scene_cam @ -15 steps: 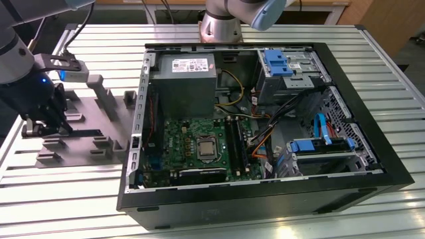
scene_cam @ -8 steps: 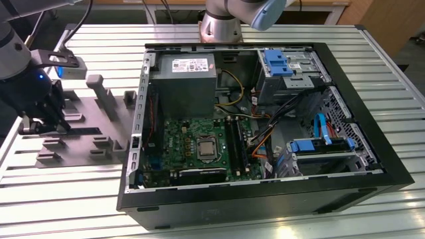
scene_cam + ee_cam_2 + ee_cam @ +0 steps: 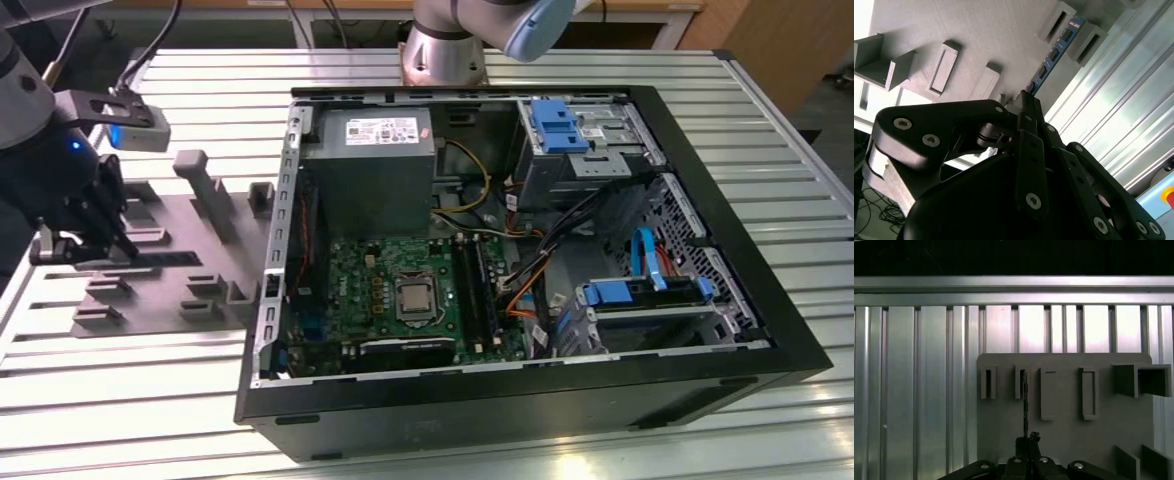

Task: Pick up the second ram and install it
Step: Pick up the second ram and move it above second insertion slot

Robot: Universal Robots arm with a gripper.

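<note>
Ribbed aluminium worktop (image 3: 534,70) carries an open computer case (image 3: 534,400) and, at the exterior view's left, a grey moulded tray (image 3: 167,215), over which the hand (image 3: 1026,97) is clamped on one end of the second ram (image 3: 1054,52), standing on edge with its far end among the tray's slotted blocks.

We see a ribbed metal table (image 3: 134,400) of long parallel slats. On it, toward the exterior view's left, lies a flat grey tray (image 3: 167,215) with raised blocks. Just beside the tray, toward the right, an open black case (image 3: 534,410) lies on its side. At the table's far edge stands the arm's base (image 3: 441,55).
</note>
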